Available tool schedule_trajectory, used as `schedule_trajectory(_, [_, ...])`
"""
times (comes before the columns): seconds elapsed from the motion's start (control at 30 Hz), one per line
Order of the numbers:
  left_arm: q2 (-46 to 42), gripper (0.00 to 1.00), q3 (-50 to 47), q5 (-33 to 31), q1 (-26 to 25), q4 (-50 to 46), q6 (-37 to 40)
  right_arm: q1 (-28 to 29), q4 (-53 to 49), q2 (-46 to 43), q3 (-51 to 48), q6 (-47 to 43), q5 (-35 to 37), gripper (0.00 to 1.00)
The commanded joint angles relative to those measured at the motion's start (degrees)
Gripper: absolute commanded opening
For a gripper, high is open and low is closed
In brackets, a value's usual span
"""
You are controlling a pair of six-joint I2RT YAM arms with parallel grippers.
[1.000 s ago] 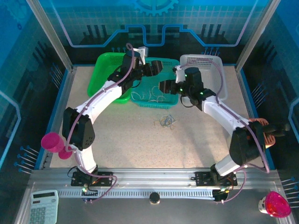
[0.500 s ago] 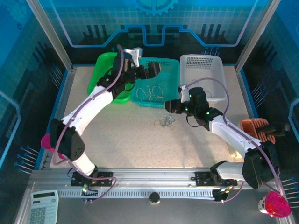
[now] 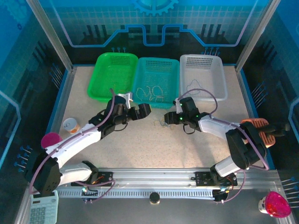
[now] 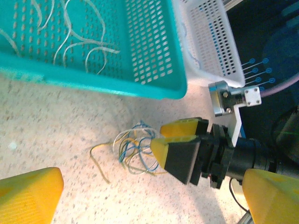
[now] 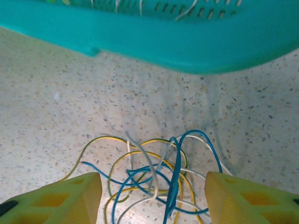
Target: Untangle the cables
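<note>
1. Closest to us, a calculator (image 3: 44, 208) sits at the left end of the metal rail where the arms are bolted.
2. A little further in, the left gripper (image 3: 144, 110) hangs well above the speckled table (image 3: 140, 144). Its yellow fingers (image 4: 28, 196) are spread wide with nothing between them, and it points toward the other gripper.
3. The right gripper (image 3: 170, 118) faces it from the right, close to the tabletop. Its jaws stand partway apart and are not clamped on any wire.
4. The cables (image 5: 154, 172) we are after form a small knot of yellow, whitish and blue wires. The knot lies flat on the table between the two grippers, with its near loops reaching in between the right gripper's fingertips. It sits just in front of the middle basket and does not touch it.
5. Behind the knot we see the teal basket (image 4: 93, 83), with several loose whitish wires (image 3: 152, 91) lying on its floor.
6. Level with it, the green basket (image 3: 100, 79) stands on its left and the white basket (image 3: 220, 79) on its right. One thin pale wire (image 3: 195, 91) lies near the front of the white basket.
</note>
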Motion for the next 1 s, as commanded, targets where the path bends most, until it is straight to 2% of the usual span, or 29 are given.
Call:
schedule_trajectory(0.0, [-3.54, 0.99, -1.47, -2.29, -0.4, 3.33, -3.02, 1.27, 3.36, 2.17, 1.35, -0.16, -0.24, 0.59])
schedule_trajectory(0.07, [-4.4, 0.99, -2.23, -2.63, -0.41, 3.52, -3.48, 1.79, 4.2, 2.85, 0.45, 0.22, -0.4, 0.56])
schedule_trajectory(0.13, [-4.91, 0.99, -2.64, -2.81, -0.38, 3.73, -3.81, 2.17, 5.14, 2.87, -0.69, 0.68, -0.63, 0.5])
schedule_trajectory(0.27, [-4.65, 0.99, -2.68, -2.73, -0.39, 4.25, -4.67, 2.52, 6.12, 0.34, -2.46, 1.12, -2.41, 0.1])
schedule_trajectory(0.33, [-4.34, 0.99, -2.92, -2.36, -0.45, 5.19, -5.53, 2.76, 5.83, -2.31, -3.22, 1.03, -3.28, 0.0])
schedule_trajectory(0.6, [-4.08, 0.99, -7.43, 0.35, -0.47, 13.04, -13.52, 3.85, 8.82, -16.66, -10.47, 2.46, -5.44, 0.0])
schedule_trajectory(0.83, [-0.92, 0.99, -10.99, 4.2, -0.47, 21.93, -19.38, 3.84, 11.4, -20.92, -13.35, 2.66, -6.15, 0.0])
schedule_trajectory(0.97, [1.65, 0.99, -11.14, 6.58, -0.7, 26.8, -21.42, 3.24, 17.02, -22.85, -15.57, 3.62, -8.29, 0.0])
